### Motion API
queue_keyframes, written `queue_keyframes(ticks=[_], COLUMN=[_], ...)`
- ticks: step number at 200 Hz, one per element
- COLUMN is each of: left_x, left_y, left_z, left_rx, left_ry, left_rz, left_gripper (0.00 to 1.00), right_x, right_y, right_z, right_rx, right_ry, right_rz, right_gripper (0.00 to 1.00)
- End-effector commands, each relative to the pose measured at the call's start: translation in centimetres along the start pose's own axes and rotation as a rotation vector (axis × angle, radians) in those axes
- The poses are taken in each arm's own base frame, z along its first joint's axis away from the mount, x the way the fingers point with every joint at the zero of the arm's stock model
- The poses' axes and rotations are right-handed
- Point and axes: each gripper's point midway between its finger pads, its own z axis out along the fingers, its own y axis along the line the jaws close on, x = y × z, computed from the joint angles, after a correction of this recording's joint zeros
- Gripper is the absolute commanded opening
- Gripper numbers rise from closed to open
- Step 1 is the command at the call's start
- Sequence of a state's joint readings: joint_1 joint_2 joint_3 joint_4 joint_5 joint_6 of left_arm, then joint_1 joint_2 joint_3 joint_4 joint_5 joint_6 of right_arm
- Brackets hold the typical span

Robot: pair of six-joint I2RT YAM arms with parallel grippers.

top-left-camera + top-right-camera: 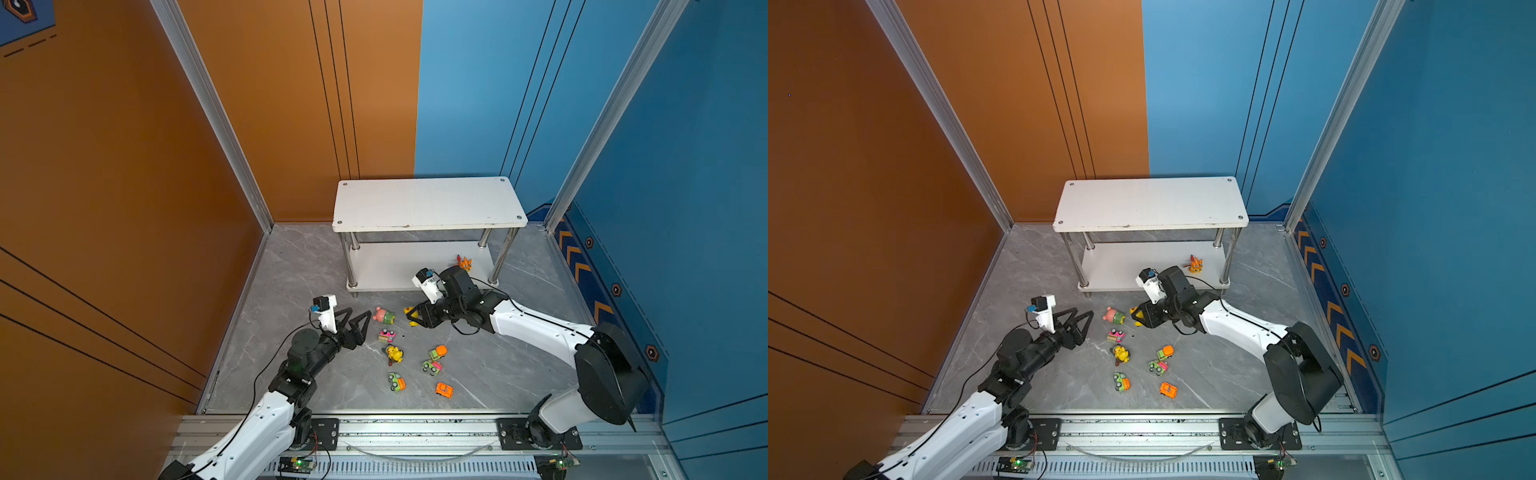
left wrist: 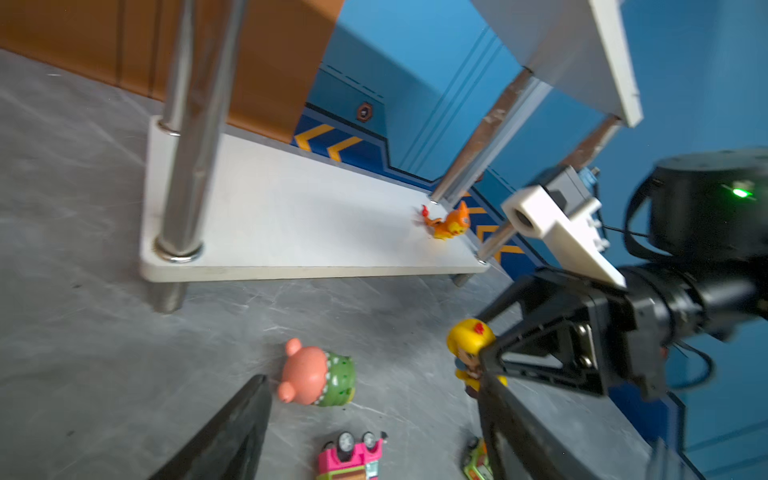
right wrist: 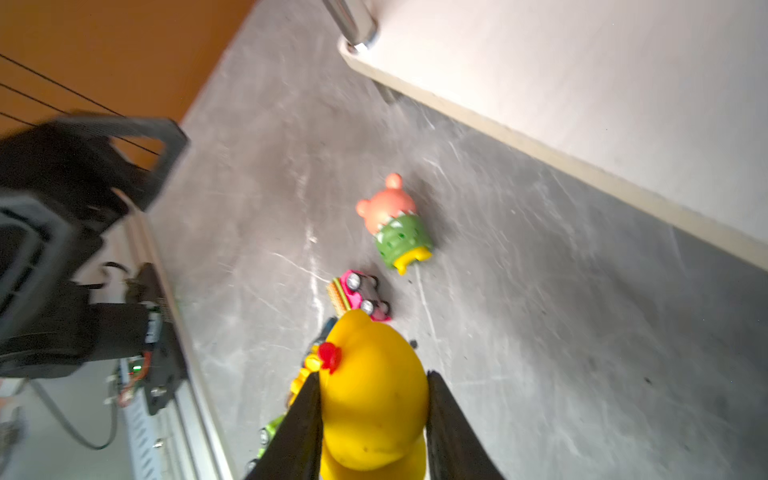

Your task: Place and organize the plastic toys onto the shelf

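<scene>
The white two-tier shelf stands at the back, and an orange figurine stands on its lower board. My right gripper is shut on a yellow figurine with a red bow, low in front of the shelf. My left gripper is open and holds nothing, just left of a pink-headed green toy lying on its side. A pink car lies overturned beside it. Another yellow figurine lies nearer the front.
Two green cars, a green-and-orange car and an orange car are scattered on the grey marble floor. An orange wall bounds the left, a blue wall the right, and an aluminium rail runs along the front.
</scene>
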State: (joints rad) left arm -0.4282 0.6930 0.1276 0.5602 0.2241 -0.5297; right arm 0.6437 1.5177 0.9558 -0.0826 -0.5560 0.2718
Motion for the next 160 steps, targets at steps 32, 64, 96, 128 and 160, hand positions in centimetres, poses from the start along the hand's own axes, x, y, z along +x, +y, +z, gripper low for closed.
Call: queue_keyframes(ticks=[32, 64, 96, 128, 160], left_x=[-1.7, -3.2, -6.1, -7.4, -8.3], left_y=[-10.2, -12.9, -14.7, -15.6, -17.8], left_z=[-0.4, -0.5, -1.3, -1.1, -1.2], left_rx=[0.431, 0.515, 0.585, 0.612, 0.732], left_ry=[0.023, -0.009, -0.101, -0.117, -0.124], left_rz=[0.103, 0.09, 0.061, 0.032, 0.001], left_gripper=[0.91, 0.97, 1.0, 0.98, 0.96], right_x=[-4.4, -4.8, -5.1, -5.4, -5.5], right_y=[10.2, 13.4, 14.7, 16.1, 17.7], right_z=[-5.5, -8.2, -10.0, -11.4, -12.2], right_rx=[-0.532, -0.643, -0.663, -0.692, -0.728], right_ry=[-0.129, -0.126, -0.151, -0.167, -0.168], right_rz=[-0.127, -0.193, -0.235, -0.272, -0.304], right_gripper=[0.07, 0.07, 0.07, 0.06, 0.06])
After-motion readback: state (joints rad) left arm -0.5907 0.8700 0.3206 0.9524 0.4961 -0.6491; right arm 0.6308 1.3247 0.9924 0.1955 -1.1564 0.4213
